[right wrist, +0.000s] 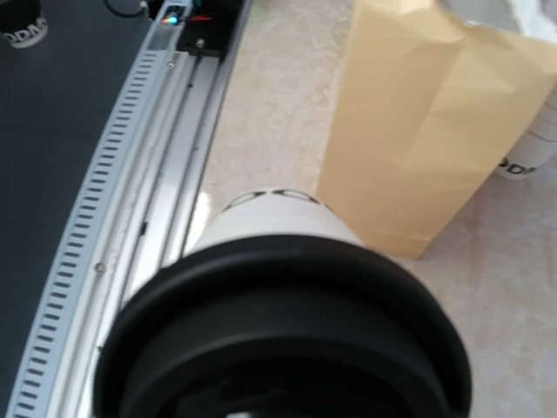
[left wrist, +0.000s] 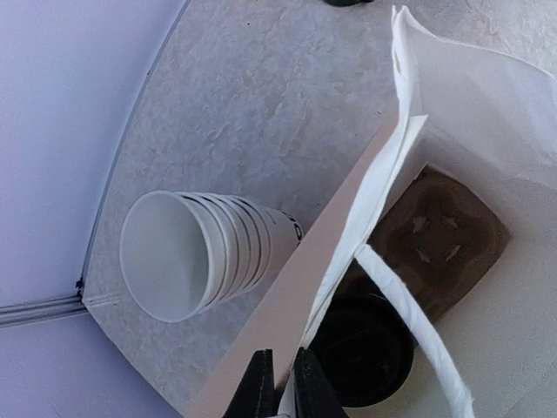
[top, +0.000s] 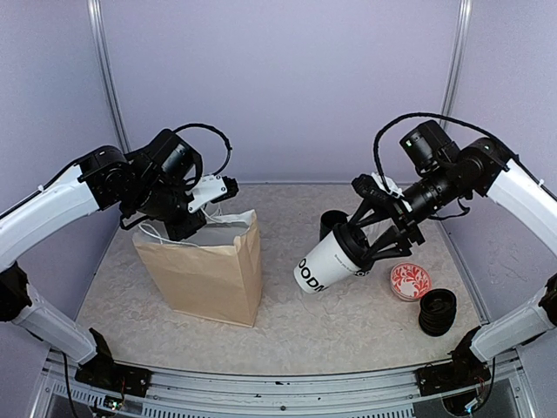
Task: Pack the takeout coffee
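A white takeout coffee cup [top: 326,264] with black lettering and a black lid [right wrist: 278,340] hangs tilted above the table, with my right gripper [top: 365,242] shut round its lid end. The fingers are hidden in the right wrist view. To its left the brown paper bag [top: 209,274] stands open. My left gripper [left wrist: 283,387] is shut on the bag's far rim. Inside the bag a brown moulded tray [left wrist: 448,231] lies at the bottom, and another black-lidded coffee cup [left wrist: 365,348] sits in it.
A stack of empty white cups [left wrist: 200,252] stands upright outside the bag, by the left wall. A black cup [top: 331,222] stands behind the held cup. A red-patterned disc [top: 410,280] and a stack of black lids [top: 437,311] sit at the right.
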You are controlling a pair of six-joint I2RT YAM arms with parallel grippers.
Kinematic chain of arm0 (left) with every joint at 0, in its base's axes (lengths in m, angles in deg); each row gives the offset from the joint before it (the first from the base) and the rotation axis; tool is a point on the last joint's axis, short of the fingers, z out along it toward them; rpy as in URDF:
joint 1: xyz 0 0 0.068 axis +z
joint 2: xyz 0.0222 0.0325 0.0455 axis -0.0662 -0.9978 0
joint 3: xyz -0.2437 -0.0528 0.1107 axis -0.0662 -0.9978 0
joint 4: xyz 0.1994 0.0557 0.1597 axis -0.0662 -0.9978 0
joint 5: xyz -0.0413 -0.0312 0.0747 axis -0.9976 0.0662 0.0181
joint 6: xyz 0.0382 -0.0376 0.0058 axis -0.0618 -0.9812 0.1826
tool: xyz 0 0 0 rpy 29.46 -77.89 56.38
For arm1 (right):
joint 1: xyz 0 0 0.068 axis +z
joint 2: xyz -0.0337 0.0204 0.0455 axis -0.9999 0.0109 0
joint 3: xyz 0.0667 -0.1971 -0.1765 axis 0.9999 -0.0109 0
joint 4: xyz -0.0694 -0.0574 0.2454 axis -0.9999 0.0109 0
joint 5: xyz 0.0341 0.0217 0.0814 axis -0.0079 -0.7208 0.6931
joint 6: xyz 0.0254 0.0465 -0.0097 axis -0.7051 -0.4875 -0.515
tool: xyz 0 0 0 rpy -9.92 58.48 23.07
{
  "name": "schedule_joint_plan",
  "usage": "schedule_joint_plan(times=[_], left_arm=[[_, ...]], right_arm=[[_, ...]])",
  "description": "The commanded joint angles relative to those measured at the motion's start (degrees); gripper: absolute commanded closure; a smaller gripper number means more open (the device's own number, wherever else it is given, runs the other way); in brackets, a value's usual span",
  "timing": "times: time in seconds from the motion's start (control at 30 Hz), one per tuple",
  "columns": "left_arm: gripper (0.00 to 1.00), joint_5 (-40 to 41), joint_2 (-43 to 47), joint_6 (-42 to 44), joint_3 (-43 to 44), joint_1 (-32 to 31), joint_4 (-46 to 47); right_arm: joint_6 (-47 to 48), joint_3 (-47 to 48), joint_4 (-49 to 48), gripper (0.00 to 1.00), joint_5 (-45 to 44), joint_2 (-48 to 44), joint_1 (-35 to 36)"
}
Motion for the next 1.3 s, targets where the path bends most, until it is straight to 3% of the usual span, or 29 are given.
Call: schedule_joint_plan(times=[0.0, 0.5, 0.97, 1.27], left_arm=[[0.92, -3.25, -1.94, -5.39, 3.58, -2.8, -4.0], [0.99, -9.56, -9.91, -20.89, 16.92, -10.71, -9.02], [1.0, -12.77, -14.01, -26.73, 24.03, -10.81, -8.45], [1.0, -15.07, -15.19, -29.37, 25.39, -11.07, -7.49]], right_arm=[[-1.3, 4.61, -0.89, 0.49, -2.97, -0.25, -0.23], [-2.4, 24.4, -0.09, 0.5, -3.3, 7.5, 3.09], [1.91, 22.09, 2.21, 0.51, -14.94, 7.11, 11.2], [6.6, 29.0, 8.47, 0.51, -21.29, 13.35, 14.14]])
